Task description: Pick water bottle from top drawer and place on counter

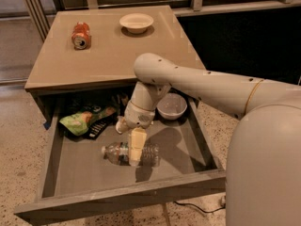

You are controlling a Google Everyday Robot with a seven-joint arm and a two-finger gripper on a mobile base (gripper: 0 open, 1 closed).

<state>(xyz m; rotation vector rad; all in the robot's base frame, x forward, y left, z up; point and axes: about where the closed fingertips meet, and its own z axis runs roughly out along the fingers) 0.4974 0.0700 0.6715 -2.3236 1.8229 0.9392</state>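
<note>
Clear plastic water bottle (150, 155) lies on its side in the open top drawer (122, 199), cap toward the table's left edge; the gripper (135, 157) is down across the bottle's middle, open and not clasping the bottle; a green snack bag (84, 119) sits under the table's front left corner, a grey bowl (171, 106) under its front right; on the counter (117, 55), an orange can (81, 35) lies near the back left corner, a pale bowl (136, 21) by the back edge.
</note>
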